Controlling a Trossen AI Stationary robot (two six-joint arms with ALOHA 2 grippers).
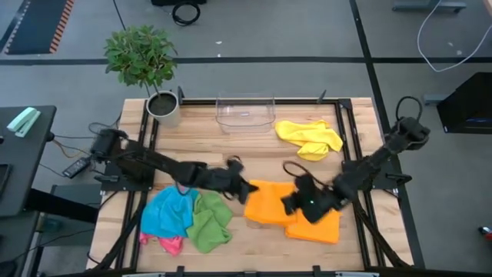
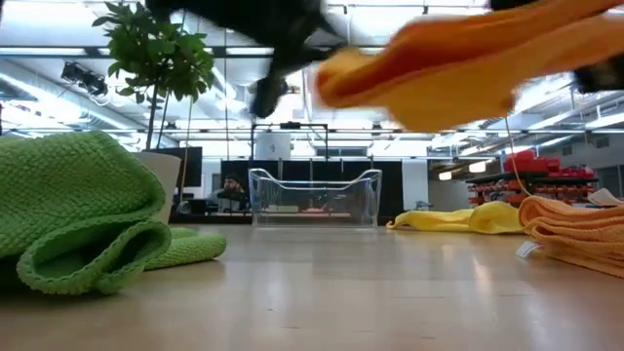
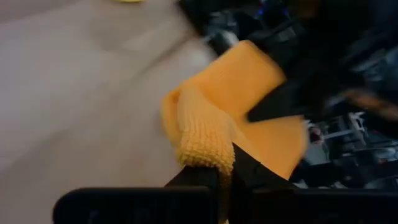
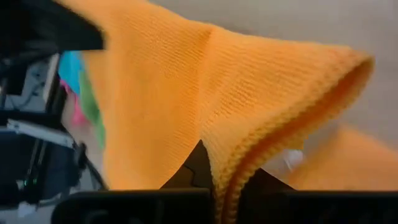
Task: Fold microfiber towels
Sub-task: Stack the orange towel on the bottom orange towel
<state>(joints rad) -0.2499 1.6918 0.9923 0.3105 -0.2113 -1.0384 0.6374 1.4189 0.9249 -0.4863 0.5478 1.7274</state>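
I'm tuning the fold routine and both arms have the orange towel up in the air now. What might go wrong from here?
The left gripper and right gripper each pinch only an edge of the lifted orange towel, so it may slip free. It hangs over a second orange towel and could drag or land on it. The green towel lies close beside the left arm.

Nubby, matt orange towel [image 1: 270, 201] cloth; looped green towel [image 2: 78, 210] weave; smooth, pale wood desk [image 1: 254, 142] with soft sheen; clear glossy plastic bin [image 2: 314, 198].
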